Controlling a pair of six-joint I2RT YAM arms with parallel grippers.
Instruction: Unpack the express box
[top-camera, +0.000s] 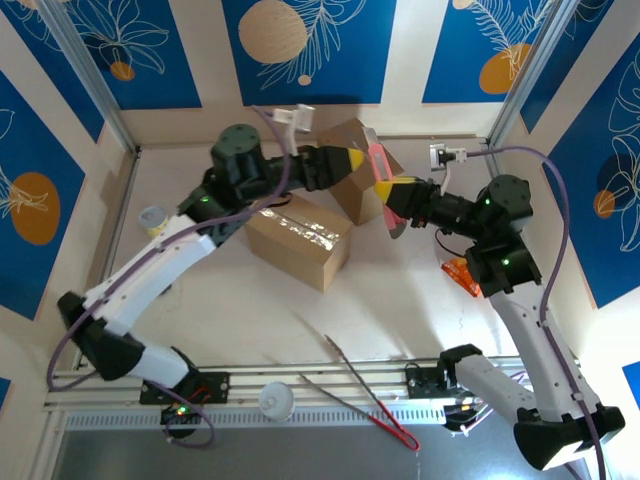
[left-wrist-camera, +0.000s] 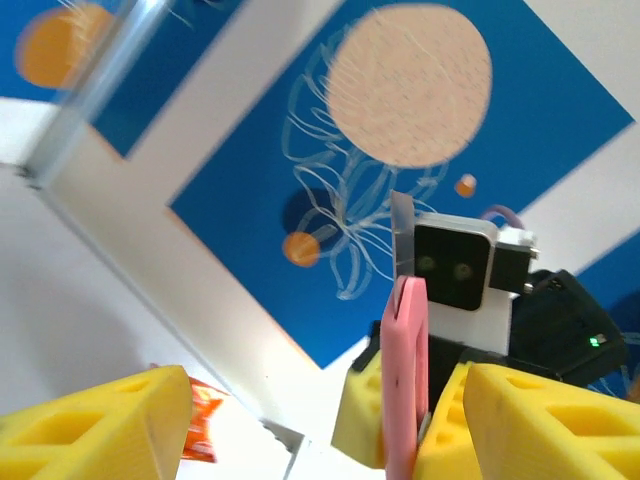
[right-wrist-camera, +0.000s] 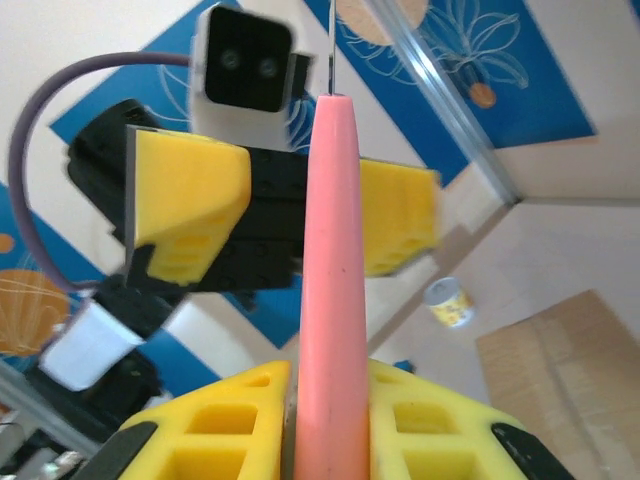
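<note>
Express box (top-camera: 298, 240) lies long axis back-left to front-right; right hand (top-camera: 390, 193) clamps pink cutter (right-wrist-camera: 330, 250), left hand (top-camera: 362, 160) spread apart.

**One high view, two wrist views face to face**

The top external camera looks steeply down from above and behind the arm bases. It takes in the whole pale counter (top-camera: 250, 320) and the blue-and-cream patterned walls (top-camera: 300, 50). The left wrist camera sits close behind the left tool (top-camera: 358, 160), tilted upward toward a wall, with the right tool (left-wrist-camera: 405, 440) very near. The right wrist camera looks back the opposite way, along its own fingers. All three views share the slim pink plastic knife (top-camera: 380, 168).
</note>
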